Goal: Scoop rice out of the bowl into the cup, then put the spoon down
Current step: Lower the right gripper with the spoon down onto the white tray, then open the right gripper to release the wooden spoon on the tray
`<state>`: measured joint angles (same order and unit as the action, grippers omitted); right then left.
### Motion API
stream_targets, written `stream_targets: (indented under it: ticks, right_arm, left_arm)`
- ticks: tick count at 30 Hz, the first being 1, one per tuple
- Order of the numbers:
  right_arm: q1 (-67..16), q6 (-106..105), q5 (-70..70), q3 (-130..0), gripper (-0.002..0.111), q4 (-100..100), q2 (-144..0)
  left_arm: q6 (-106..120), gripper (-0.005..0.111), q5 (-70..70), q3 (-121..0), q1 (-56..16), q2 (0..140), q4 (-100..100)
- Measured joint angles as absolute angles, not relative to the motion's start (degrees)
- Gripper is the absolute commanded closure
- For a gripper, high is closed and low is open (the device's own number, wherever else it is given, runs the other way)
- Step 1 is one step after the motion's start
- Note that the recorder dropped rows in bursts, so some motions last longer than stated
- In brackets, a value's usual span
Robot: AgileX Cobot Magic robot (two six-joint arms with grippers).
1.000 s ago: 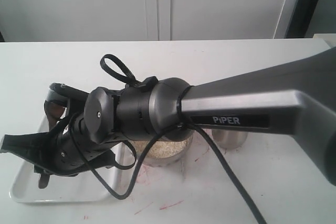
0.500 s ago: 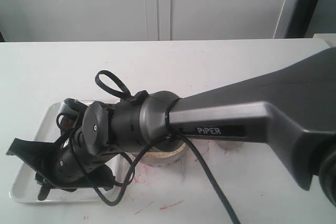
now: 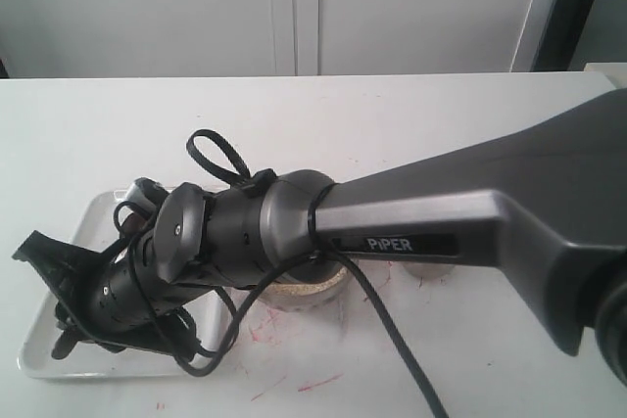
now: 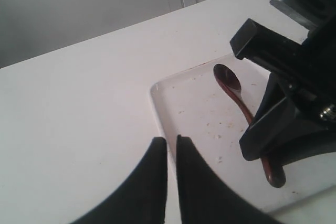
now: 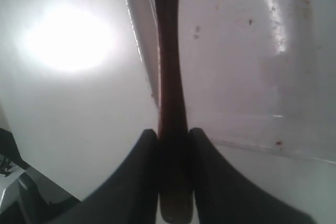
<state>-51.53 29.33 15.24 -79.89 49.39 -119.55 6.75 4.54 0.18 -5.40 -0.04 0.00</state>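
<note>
Furthest left, the left gripper [image 4: 171,140], held by the rim of the white tray [image 3: 83,237] over the white table [image 3: 147,115], fingers pressed almost together on nothing. Next, low over the tray, the right gripper [image 5: 173,132], reached across from the right. Lower now than a second ago and tipped further down, sunk toward the tray floor. Clamped tight on the spoon [image 4: 229,81], pinching the slender handle close to its end, with a short stub poking out behind the fingers. Shown by the left wrist view as lying in the tray, oval bowl apparently down on the floor. Reads as the set-down stage: scooping likely finished, with only the release and the retreat left. Long axis from the tray's near rim to its far rim, slightly slanted; bowl end toward the far rim and the cabinets [image 3: 294,7], handle end toward the near rim. Further right, tucked under the arm [image 3: 441,212], the steel bowl [image 3: 338,283] with the rice [image 3: 299,291] showing. Rightmost, a mere sliver of the cup [image 3: 431,269], its fill level hidden.
</note>
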Motion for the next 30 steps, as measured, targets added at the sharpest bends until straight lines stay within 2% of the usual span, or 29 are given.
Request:
stream_targets:
  ticks: [30]
  right_arm:
    - [-51.5, 36.4, 10.8, -79.9, 0.108, 52.1, -122.6]
  left_arm:
    - [6.7, 0.092, 4.5, 0.2, -5.4, 0.0, 0.0]
